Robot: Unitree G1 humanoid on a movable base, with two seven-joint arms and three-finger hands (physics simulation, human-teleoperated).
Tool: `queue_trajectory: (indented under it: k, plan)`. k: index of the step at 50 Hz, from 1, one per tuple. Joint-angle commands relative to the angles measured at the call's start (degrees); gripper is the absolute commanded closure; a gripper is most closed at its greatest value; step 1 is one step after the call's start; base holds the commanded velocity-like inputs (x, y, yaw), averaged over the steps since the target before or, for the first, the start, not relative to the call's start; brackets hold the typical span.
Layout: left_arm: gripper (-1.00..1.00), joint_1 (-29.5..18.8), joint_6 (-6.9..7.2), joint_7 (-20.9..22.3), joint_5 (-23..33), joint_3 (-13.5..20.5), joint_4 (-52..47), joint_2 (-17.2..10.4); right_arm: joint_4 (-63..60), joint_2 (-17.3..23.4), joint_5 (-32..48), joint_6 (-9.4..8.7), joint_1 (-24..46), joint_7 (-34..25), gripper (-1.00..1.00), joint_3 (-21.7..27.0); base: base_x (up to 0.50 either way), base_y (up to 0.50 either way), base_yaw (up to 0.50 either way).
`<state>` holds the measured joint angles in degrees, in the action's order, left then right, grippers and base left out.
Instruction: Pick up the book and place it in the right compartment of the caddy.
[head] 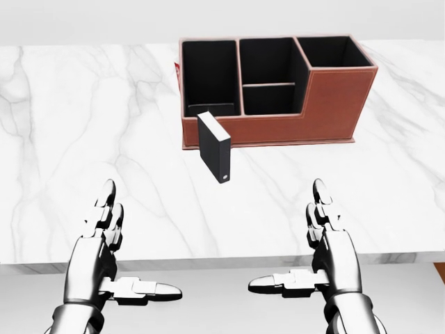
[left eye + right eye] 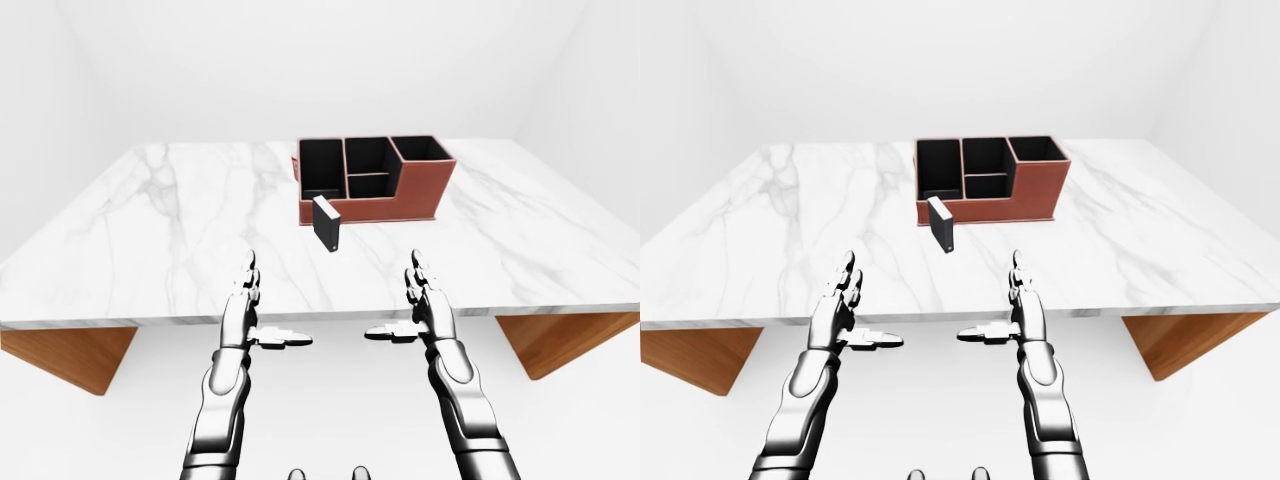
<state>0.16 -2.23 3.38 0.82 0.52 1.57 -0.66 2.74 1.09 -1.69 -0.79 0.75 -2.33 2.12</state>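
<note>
— Hovering empty, both the left hand [image 1: 104, 261] and right hand [image 1: 327, 254] are spread wide at the table's [image 1: 69, 139] near edge. Why?
— Likely approaching — the book [image 1: 214, 147] stands upright beyond them, just beside the caddy [image 1: 278, 129].

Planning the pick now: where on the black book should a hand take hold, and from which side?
Probably across its two broad faces near the top edge, coming down from above. The book stands upright on the marble table, thin and tall, just below the caddy in the head view. Both hands, left hand and right hand, are open and empty.
</note>
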Motion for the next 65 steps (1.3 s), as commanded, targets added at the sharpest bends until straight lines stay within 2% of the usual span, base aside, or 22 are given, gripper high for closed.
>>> queue_trajectory:
  k: [1,5,16,21,24,33,39,40,41,42,43,45,62,65]
  plan:
    - [-1.0,-0.1,-0.43,0.0,0.2,-0.1,0.6,0.0,0.5,0.0,-0.1,0.13,0.2,-0.1,-1.0,0.1,0.39,0.0,0.0]
    - [-1.0,-0.1,-0.24,0.0,0.2,-0.1,0.4,0.0,0.0,0.0,-0.1,-0.28,0.1,0.0,-1.0,0.0,0.39,0.0,0.0]
    - [-1.0,-0.1,-0.39,-0.1,0.3,-0.1,0.5,0.0,1.1,0.0,-0.1,0.36,0.4,-0.1,-1.0,0.1,0.39,0.0,0.0]
    - [-1.0,-0.4,-0.82,-0.1,0.4,-0.1,1.3,0.0,1.4,0.0,-0.2,0.24,0.6,0.0,-1.0,0.1,0.39,0.0,0.0]
    - [-1.0,-0.3,-0.45,-0.2,0.4,-0.1,0.8,0.0,1.8,0.0,-0.3,0.44,0.7,0.0,-1.0,0.2,0.39,0.0,0.0]
    - [-1.0,-0.4,-0.4,-0.2,0.4,-0.1,1.1,0.0,0.7,0.0,-0.4,-0.76,0.5,0.1,-1.0,0.1,0.38,0.0,0.0]
    - [-1.0,-0.1,-0.1,-0.2,0.5,-0.2,0.4,0.0,0.7,0.0,-0.3,-0.68,0.4,0.1,-1.0,0.0,0.36,0.0,0.0]
    - [-1.0,-0.1,-0.13,-0.2,0.5,-0.2,0.4,0.0,0.8,0.0,-0.3,-0.57,0.4,0.1,-1.0,0.0,0.33,0.0,0.0]
    - [-1.0,0.0,0.01,-0.2,0.5,-0.3,0.2,0.1,3.5,0.0,-0.2,1.78,0.7,0.0,-1.0,0.1,0.33,0.0,0.0]
    - [-1.0,0.0,-0.07,-0.2,0.5,-0.3,0.3,0.0,5.0,-0.1,-0.2,3.21,0.9,-0.1,-1.0,0.2,0.32,0.0,0.0]
    - [-1.0,-0.1,-0.02,-0.1,0.5,-0.3,0.3,0.1,2.1,0.0,-0.3,0.58,0.6,0.1,-1.0,0.1,0.32,0.0,0.0]
    - [-1.0,0.0,-0.09,-0.1,0.6,-0.3,0.3,0.1,1.0,0.0,-0.2,-0.44,0.5,0.1,-1.0,0.0,0.31,0.0,0.0]
    - [-1.0,-0.2,-0.54,-0.1,0.7,-0.3,0.9,0.1,0.2,-0.1,-0.1,-0.81,0.1,0.1,-1.0,-0.1,0.3,0.0,0.0]
    - [-1.0,-0.2,-0.54,-0.2,0.8,-0.3,1.0,0.1,0.2,0.0,0.5,-0.3,-0.1,0.1,-1.0,-0.4,0.16,0.0,0.0]
